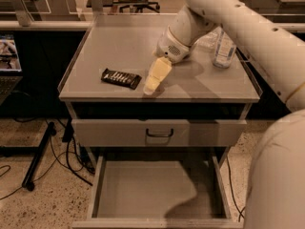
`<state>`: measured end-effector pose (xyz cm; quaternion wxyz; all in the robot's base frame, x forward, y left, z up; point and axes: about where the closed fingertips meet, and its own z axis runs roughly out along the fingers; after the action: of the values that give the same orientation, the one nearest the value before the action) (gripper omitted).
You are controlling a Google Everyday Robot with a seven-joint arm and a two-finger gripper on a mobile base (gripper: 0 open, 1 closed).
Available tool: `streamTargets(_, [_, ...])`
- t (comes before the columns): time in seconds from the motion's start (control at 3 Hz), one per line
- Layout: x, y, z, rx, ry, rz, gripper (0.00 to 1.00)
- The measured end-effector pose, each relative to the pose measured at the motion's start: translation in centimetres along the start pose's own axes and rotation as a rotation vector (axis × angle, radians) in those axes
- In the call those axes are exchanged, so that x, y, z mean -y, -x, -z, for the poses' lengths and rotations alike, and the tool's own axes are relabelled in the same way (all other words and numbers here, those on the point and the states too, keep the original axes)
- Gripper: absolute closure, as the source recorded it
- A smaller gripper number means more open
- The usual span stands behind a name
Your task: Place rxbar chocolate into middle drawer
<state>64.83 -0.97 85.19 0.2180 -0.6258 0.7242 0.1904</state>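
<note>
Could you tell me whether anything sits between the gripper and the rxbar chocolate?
Nothing visible does: the gripper is close beside the rxbar chocolate, with only bare cabinet top between them.

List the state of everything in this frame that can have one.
rxbar chocolate: lying flat on the cabinet top, not held.
middle drawer: pulled open, bar not inside.
upper drawer: appears shut.
bottle: upright at the top's back right.
end effector: low over the top, just right of the bar, apart from it.
</note>
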Motion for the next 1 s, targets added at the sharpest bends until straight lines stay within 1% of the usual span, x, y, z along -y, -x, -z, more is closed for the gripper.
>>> streamTargets(0.33, [-1.1,3.8,-5.4,0.046,0.139,0.079,0.00])
streamTargets(0.67, [-1.1,3.8,-5.4,0.046,0.139,0.079,0.00])
streamTargets(1.0, [-1.1,3.2,-7.0,0.066,0.147,0.034,0.00])
